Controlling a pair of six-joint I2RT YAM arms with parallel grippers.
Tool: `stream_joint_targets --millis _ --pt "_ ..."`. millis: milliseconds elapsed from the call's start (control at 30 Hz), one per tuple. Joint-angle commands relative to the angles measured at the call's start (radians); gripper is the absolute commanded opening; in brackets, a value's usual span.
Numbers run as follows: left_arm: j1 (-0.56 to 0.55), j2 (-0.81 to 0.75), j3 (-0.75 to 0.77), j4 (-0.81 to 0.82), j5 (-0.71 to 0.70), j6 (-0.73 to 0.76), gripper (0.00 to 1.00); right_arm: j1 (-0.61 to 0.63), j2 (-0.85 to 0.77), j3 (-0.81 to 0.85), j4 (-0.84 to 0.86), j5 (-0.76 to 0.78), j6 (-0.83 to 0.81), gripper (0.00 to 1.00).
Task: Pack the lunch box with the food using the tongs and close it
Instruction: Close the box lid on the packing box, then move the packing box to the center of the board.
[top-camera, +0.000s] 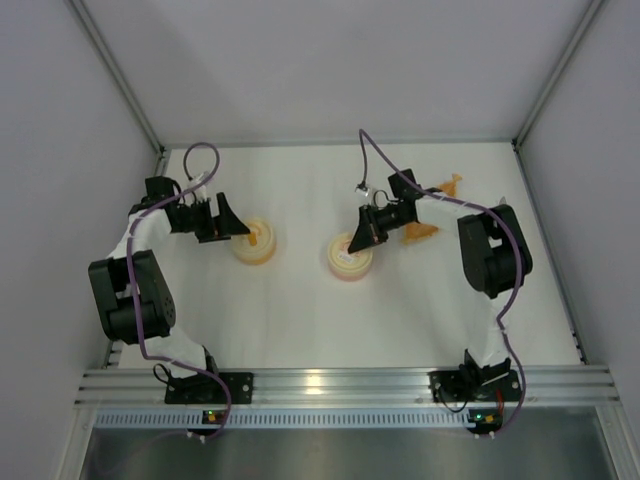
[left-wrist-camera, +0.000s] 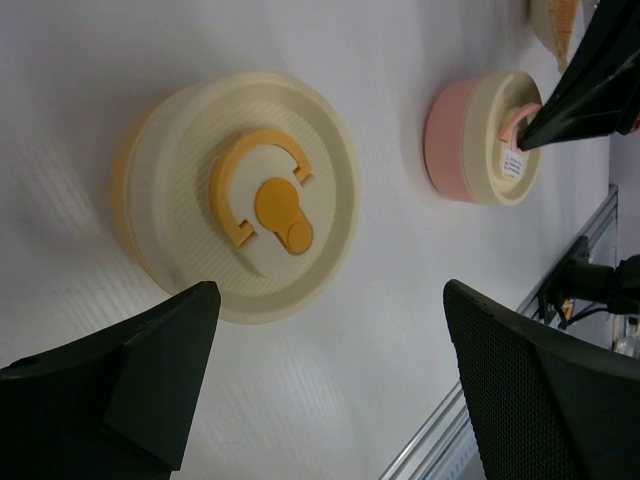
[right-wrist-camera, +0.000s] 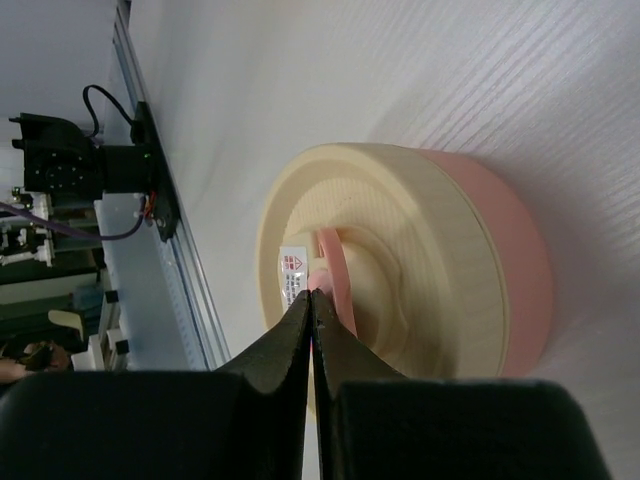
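The lunch box is two round tubs, both with cream lids on. The yellow-orange tub (top-camera: 254, 241) (left-wrist-camera: 240, 195) has an orange ring mark on its lid. My left gripper (top-camera: 228, 226) (left-wrist-camera: 330, 292) hovers open beside it, with nothing between its fingers. My right gripper (top-camera: 358, 236) (right-wrist-camera: 313, 293) is shut over the pink tub (top-camera: 348, 259) (right-wrist-camera: 500, 270) (left-wrist-camera: 470, 135), its tips touching the pink handle (right-wrist-camera: 335, 275) on the lid. No food or tongs are in view.
An orange leaf-shaped dish (top-camera: 420, 232) lies just right of the right gripper, partly under the arm. A small orange shape (top-camera: 452, 183) sits further back right. White walls close in the table on three sides, and a metal rail (top-camera: 340, 383) runs along the near edge.
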Motion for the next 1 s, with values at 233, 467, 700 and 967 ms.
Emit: stream_joint_targets --millis 233,467,700,967 --pt "0.006 0.021 0.041 0.157 -0.269 -0.070 0.93 0.008 0.010 0.035 0.049 -0.146 -0.002 0.10" --pt "0.000 0.164 0.127 0.142 -0.176 -0.044 0.75 0.008 -0.050 0.081 0.047 -0.266 0.038 0.43" --pt "-0.014 0.196 0.066 0.135 -0.139 -0.002 0.67 -0.016 -0.106 0.150 0.014 -0.319 0.056 0.46" --pt "-0.060 0.162 -0.050 0.170 -0.153 0.011 0.56 -0.078 -0.128 0.201 0.030 -0.335 0.116 0.48"
